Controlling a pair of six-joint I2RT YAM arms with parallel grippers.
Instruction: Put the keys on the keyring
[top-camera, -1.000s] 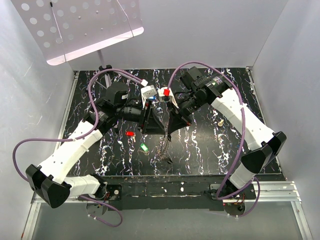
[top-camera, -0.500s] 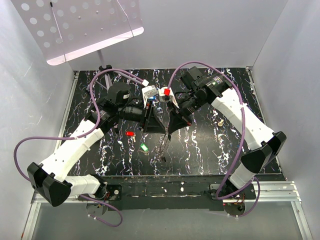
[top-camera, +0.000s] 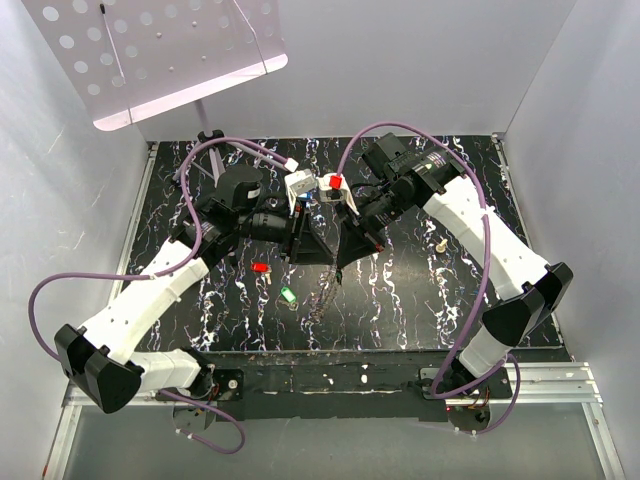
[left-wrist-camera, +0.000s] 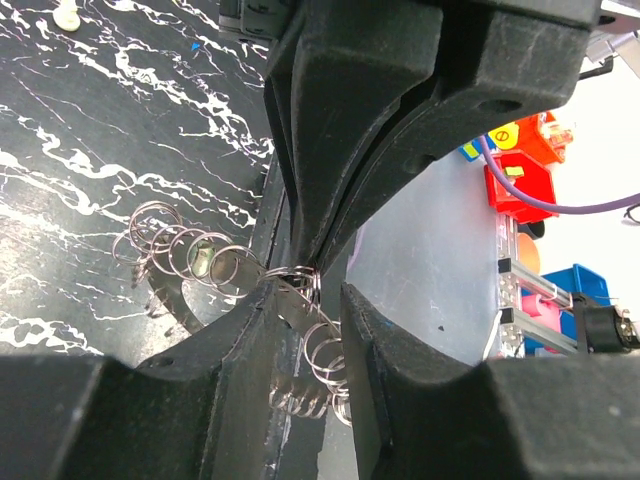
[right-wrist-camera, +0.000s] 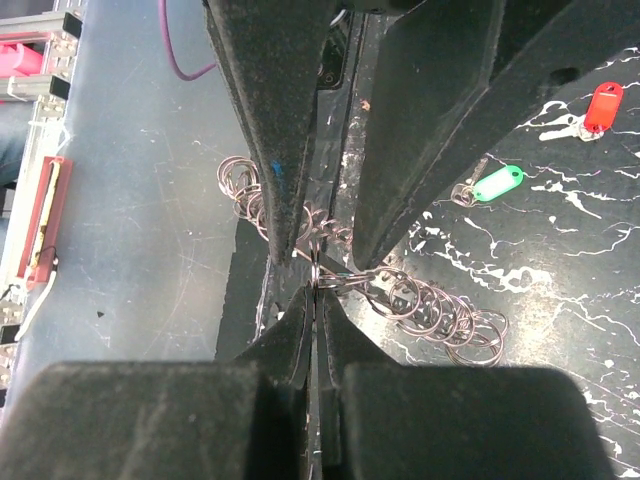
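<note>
The keyring (top-camera: 324, 292) is a chain of small silvery wire rings that hangs between my two grippers above the black marbled table (top-camera: 420, 300). My right gripper (right-wrist-camera: 316, 288) is shut on one upright ring (right-wrist-camera: 315, 270) at the top of the chain. My left gripper (left-wrist-camera: 310, 292) meets it tip to tip. Its jaws stand a ring's width apart, and a ring (left-wrist-camera: 298, 276) bridges them. More rings (left-wrist-camera: 325, 365) trail down through that gap. Two keys lie on the table to the left: a red one (top-camera: 260, 267) and a green one (top-camera: 288, 295).
A small brass knob (top-camera: 440, 243) stands on the table to the right. A white perforated board (top-camera: 150, 60) overhangs the back left corner. Grey walls close in the table on three sides. Red and blue bins (left-wrist-camera: 520, 185) show beyond the table in the left wrist view.
My left gripper's jaws have narrowed around the rings. The hanging end of the chain has swung slightly left. The right arm has held still.
</note>
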